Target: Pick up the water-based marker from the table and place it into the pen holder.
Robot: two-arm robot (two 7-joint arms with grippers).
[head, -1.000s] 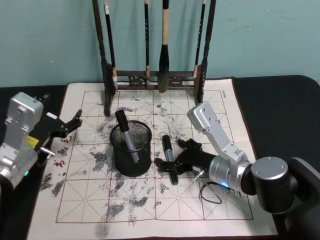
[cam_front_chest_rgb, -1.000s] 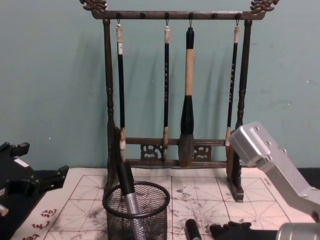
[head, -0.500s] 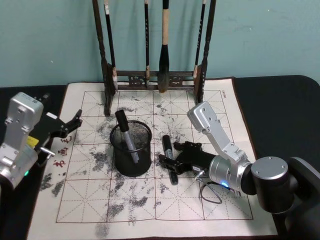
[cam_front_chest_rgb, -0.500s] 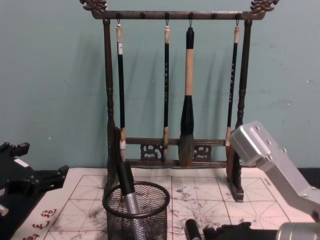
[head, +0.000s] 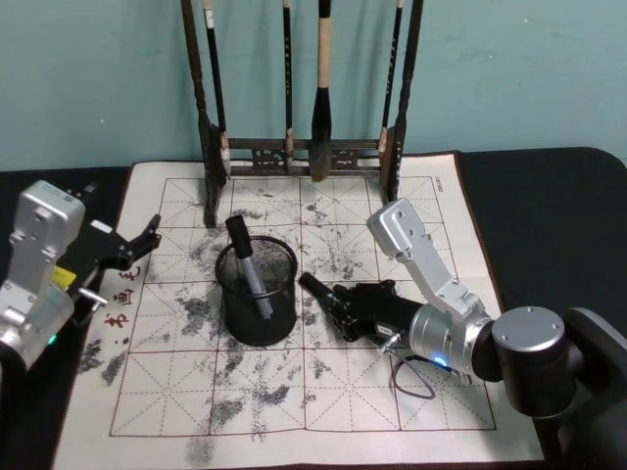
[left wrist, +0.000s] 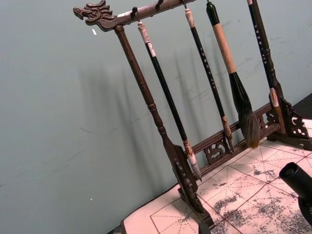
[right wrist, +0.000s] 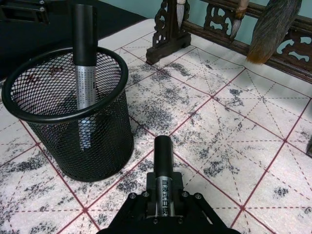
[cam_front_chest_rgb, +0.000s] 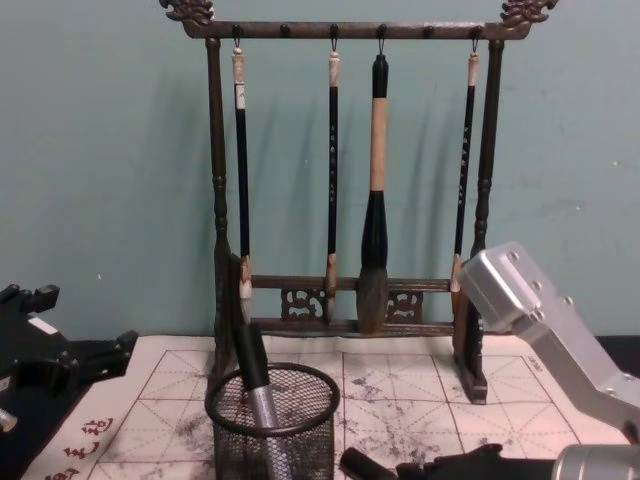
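Marker (right wrist: pixel 163 158) betw. R tool (right wrist: pixel 162 204) jaws

A dark wooden rack (cam_front_chest_rgb: pixel 213 180) is standing upright in front of a plain teal wall (cam_front_chest_rgb: pixel 100 150), its top bar ending in carved dragon heads (left wrist: pixel 90 10). Four brushes are hanging from the bar, tips down and apart from one another: three thin black brushes (cam_front_chest_rgb: pixel 241 160) and, second from the right, a thick brush (cam_front_chest_rgb: pixel 378 130) with a tan handle and dark tuft. Carved fretwork (cam_front_chest_rgb: pixel 300 303) is filling the gap between the two low rails.
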